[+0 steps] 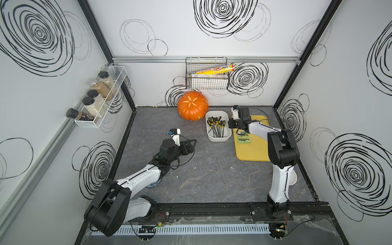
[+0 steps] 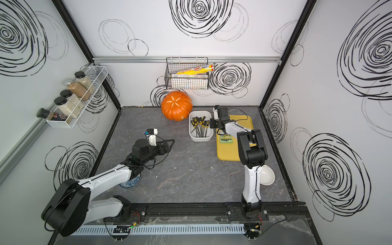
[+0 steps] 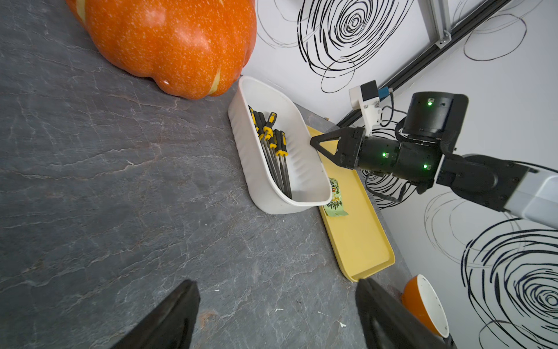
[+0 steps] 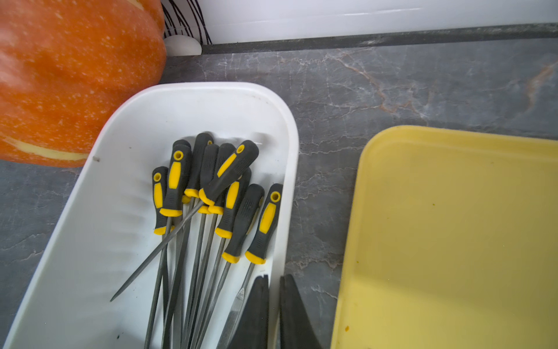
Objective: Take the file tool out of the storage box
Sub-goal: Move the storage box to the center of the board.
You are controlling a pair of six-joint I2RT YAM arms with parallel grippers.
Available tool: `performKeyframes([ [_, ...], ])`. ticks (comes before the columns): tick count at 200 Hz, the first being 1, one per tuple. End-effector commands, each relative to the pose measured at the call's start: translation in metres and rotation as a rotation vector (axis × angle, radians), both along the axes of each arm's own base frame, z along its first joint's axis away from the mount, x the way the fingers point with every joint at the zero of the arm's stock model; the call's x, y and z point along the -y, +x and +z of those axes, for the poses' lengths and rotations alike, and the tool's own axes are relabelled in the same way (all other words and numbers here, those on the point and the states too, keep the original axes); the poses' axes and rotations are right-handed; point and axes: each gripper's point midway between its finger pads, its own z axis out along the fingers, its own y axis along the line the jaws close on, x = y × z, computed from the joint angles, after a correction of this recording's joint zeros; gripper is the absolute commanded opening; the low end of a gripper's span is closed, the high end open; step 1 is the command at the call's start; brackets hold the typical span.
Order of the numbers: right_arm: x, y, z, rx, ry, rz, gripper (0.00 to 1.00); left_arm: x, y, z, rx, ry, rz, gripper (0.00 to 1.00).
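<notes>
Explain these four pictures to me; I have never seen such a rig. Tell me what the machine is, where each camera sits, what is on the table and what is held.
This is a robot: a left arm and a right arm mounted at the table's front edge. Two pictures come from a twin camera overhead, showing nearly the same scene; the other two come from a camera on each arm's wrist. On the table sit an orange pumpkin, a white box of black-and-yellow files, and a yellow tray carrying a green packet. The left fingers are wide apart, holding nothing. The right fingers are closed at the box's rim; whether they pinch it, I cannot tell. No file is out yet.
</notes>
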Motion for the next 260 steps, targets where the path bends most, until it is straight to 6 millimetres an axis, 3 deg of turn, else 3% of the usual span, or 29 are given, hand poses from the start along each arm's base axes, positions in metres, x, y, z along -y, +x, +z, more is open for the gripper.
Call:
performKeyframes([
  [1,-0.002,-0.026,-0.016,-0.093,0.011,0.022,0.08,0.006,0.005,0.014,0.038,0.008,-0.022,0.88],
  [42,0.001,-0.052,-0.016,-0.116,0.029,-0.001,0.05,0.008,0.008,0.005,0.006,0.018,-0.030,0.88],
  [67,-0.008,-0.079,-0.024,-0.163,0.044,0.016,0.05,0.014,0.010,-0.005,-0.030,0.015,-0.047,0.88],
  [103,-0.023,-0.120,-0.032,-0.199,0.043,0.053,0.04,0.022,0.011,-0.021,-0.091,0.025,-0.081,0.78],
  [164,-0.054,-0.180,-0.014,-0.179,0.103,0.158,0.07,0.034,0.013,-0.048,-0.177,0.052,-0.123,0.64],
  [186,-0.058,-0.195,-0.006,-0.156,0.133,0.177,0.08,0.036,0.015,-0.058,-0.198,0.072,-0.128,0.60],
  [233,-0.078,-0.230,-0.012,-0.196,0.227,0.268,0.11,0.047,0.022,-0.072,-0.201,0.131,-0.153,0.56],
  [260,-0.091,-0.242,-0.010,-0.196,0.239,0.301,0.14,0.046,0.023,-0.081,-0.226,0.153,-0.143,0.44],
])
